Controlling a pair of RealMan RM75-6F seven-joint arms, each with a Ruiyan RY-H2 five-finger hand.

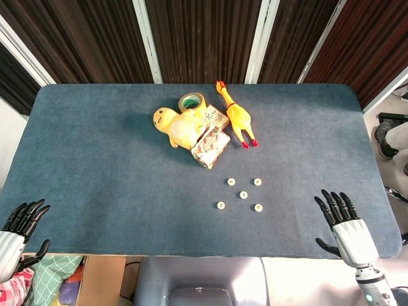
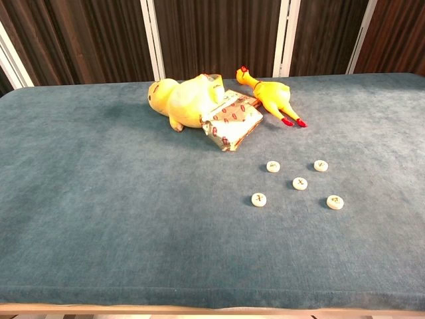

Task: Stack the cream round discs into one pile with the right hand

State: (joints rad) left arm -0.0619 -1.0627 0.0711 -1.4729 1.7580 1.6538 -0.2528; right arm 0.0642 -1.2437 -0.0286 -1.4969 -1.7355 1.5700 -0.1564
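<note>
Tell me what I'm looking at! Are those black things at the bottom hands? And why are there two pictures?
Yes, they are robot hands. The left hand and the right hand both hover above the near edge of a blue table, fingers spread, holding nothing. The two pictures show the same table at once: one camera sits on the robot's head and looks straight down, the other sits on its chest and looks across, too low to catch the hands. On the table lie five small cream discs, spread apart, none stacked. Behind them are a yellow plush duck, a rubber chicken, a roll of tape and a patterned packet.
</note>
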